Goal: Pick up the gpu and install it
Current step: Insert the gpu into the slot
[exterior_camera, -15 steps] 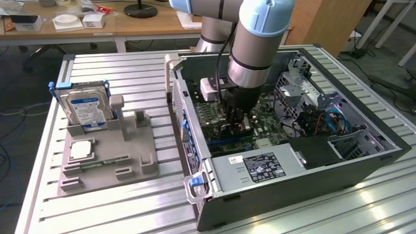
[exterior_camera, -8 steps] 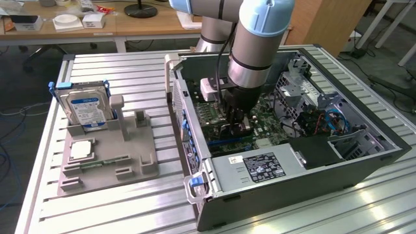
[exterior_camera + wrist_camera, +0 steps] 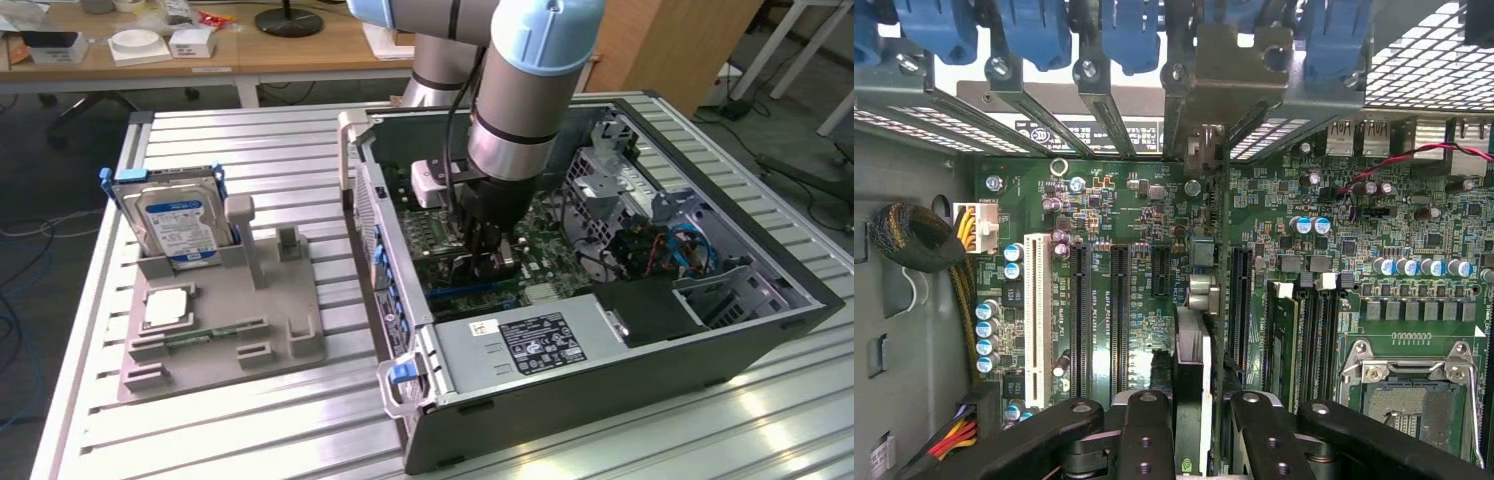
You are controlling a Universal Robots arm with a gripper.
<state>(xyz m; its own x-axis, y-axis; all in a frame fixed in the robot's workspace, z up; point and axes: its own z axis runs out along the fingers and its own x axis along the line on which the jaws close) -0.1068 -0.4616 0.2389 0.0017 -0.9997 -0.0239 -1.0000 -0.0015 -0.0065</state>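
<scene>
gripper (image 3: 1192,428) clamps gpu (image 3: 1194,350) edge-on among motherboard slots (image 3: 1119,310), blue latches (image 3: 1039,30) near.

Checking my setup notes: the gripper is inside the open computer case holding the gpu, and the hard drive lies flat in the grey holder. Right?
Not quite: the exterior view shows the hard drive standing upright in the grey holder, not flat. The gripper is indeed inside the open computer case, holding the gpu.
</scene>
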